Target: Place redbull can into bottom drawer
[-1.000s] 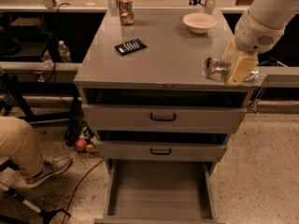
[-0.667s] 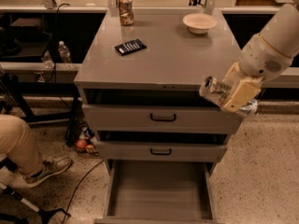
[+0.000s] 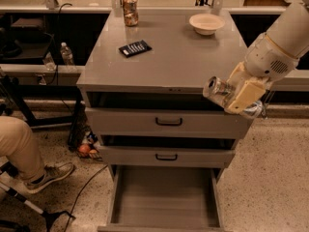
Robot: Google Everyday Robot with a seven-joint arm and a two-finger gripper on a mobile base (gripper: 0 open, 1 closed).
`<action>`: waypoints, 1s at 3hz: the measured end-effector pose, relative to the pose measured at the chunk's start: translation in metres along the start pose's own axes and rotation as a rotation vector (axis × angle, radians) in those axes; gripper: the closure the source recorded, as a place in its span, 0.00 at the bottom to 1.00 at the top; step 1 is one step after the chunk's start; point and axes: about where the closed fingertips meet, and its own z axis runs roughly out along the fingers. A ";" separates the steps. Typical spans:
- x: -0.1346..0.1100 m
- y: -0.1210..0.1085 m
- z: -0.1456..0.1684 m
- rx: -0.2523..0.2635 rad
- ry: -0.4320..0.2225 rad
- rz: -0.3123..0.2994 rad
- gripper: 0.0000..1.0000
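jaws: mine, clamped across the redbull can (image 3: pixel 218 89), just off the front right corner of the desk (image 3: pixel 183 62) | can: tipped on its side, rim end pointing left, well above the open bottom drawer (image 3: pixel 164 199), toward its right side | handling: I judge it light, thin-walled, slick, easily dented; hold mid-body, modest squeeze
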 end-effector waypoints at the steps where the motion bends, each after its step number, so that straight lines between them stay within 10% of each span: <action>1: 0.008 0.003 0.016 -0.015 0.007 0.016 1.00; 3: 0.050 0.062 0.116 -0.151 0.068 0.100 1.00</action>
